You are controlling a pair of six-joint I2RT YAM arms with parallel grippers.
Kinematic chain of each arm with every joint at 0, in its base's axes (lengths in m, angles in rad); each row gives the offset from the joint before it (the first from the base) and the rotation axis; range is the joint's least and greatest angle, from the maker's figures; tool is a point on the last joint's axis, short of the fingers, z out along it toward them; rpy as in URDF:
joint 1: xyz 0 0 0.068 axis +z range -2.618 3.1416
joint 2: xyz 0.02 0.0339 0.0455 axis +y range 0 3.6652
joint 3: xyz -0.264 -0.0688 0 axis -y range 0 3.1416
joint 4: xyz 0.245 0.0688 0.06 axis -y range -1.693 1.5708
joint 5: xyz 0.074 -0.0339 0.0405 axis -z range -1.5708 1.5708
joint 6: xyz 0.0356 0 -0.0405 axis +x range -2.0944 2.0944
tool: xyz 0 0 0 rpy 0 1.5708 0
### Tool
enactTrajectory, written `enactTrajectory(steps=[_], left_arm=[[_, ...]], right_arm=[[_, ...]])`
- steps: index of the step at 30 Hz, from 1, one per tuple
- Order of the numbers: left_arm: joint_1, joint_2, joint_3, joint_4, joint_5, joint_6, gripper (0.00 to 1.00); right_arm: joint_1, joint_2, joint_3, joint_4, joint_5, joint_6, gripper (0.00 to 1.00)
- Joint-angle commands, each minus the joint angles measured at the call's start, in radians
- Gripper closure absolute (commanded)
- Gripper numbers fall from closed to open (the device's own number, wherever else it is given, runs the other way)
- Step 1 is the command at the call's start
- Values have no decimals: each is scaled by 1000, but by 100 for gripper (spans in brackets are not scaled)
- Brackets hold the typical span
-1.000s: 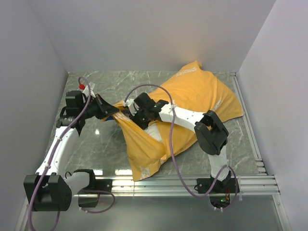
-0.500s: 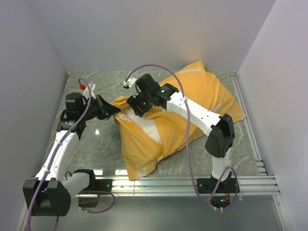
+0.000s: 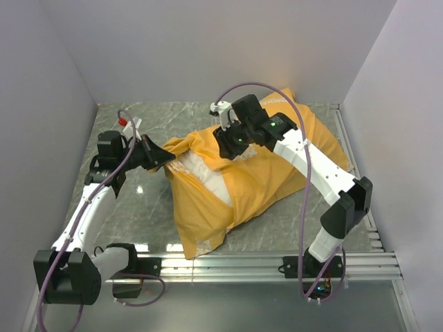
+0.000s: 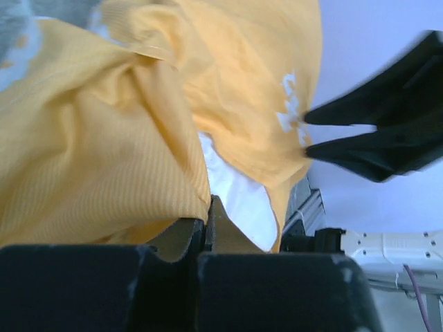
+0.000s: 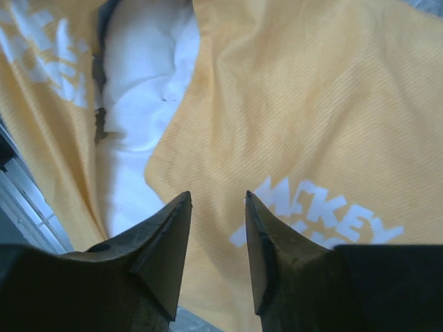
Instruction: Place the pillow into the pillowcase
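At pillowcase (image 3: pixel 201 207) mouth | left claw (image 4: pixel 205 223) clenched on hem | right claw (image 5: pixel 217 198) parted, empty, over orange fabric

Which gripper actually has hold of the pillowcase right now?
The left gripper: its jaws are pinched shut on the pillowcase edge. The right gripper is open, holding nothing, over the orange fabric.

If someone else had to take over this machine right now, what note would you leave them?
The left gripper is shut on the pillowcase at the edge of its opening.
The right gripper is open and empty, just above the pillowcase.
The pillow is mostly inside; a white part shows at the opening.
Left to do: push the rest in and pull the edge over it.
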Motion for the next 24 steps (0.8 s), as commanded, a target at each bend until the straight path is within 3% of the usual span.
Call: enactTrajectory(steps=[1, 3, 6, 7, 8, 9, 10, 11, 12, 13, 14, 19, 24], left_arm=[[-69, 23, 83, 147, 23, 10, 99], [-148, 55, 114, 202, -3, -9, 100], [-222, 130, 174, 193, -26, 8, 89], [-228, 154, 181, 187, -23, 4, 71], [-219, 161, 186, 177, -25, -4, 59], [-187, 164, 187, 140, -11, -4, 50], [-167, 159, 189, 129, 0, -1, 38], [-143, 153, 189, 118, 6, -4, 33], [-89, 141, 187, 91, 14, -4, 27], [-62, 115, 187, 77, 44, 0, 26], [-37, 101, 192, 45, 47, 34, 26], [15, 9, 172, -193, -34, 192, 28], [18, -31, 60, -132, 11, 128, 35]], right_arm=[[0, 74, -62, -59, -153, 19, 50], [1, 74, -128, 2, -244, 71, 41], [13, 90, -153, 50, -203, 113, 39], [15, 100, -153, 59, -169, 128, 39], [15, 109, -153, 67, -143, 126, 39], [16, 119, -146, 68, -86, 125, 43], [16, 140, -142, 73, -48, 128, 51], [15, 149, -141, 79, -23, 123, 63], [13, 157, -123, 73, -3, 122, 87], [9, 156, -115, 72, -5, 132, 98], [6, 151, -109, 65, -18, 134, 100], [3, 62, -18, 39, -63, 126, 100], [0, -2, 72, 47, -126, 136, 100]])
